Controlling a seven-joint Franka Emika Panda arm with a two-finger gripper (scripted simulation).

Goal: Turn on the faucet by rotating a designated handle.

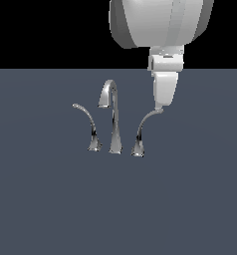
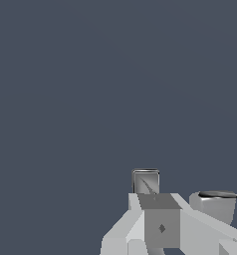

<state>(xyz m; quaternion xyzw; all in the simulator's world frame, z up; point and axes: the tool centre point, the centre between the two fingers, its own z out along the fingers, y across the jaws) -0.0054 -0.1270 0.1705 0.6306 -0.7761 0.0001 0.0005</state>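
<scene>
The chrome faucet stands on the grey floor in the exterior view, its tall hooked spout in the middle. The handle rises from a flared base and arches toward the exterior view's right. My gripper hangs straight down from above, and its fingertips touch the handle's outer tip. The fingers look pressed together, holding nothing. In the wrist view the gripper shows as one central block. A shiny chrome piece sits beside it; I cannot tell which part of the faucet it is.
A thinner chrome lever sweeps toward the exterior view's left on the other side of the spout. The flat grey floor stretches all around the faucet.
</scene>
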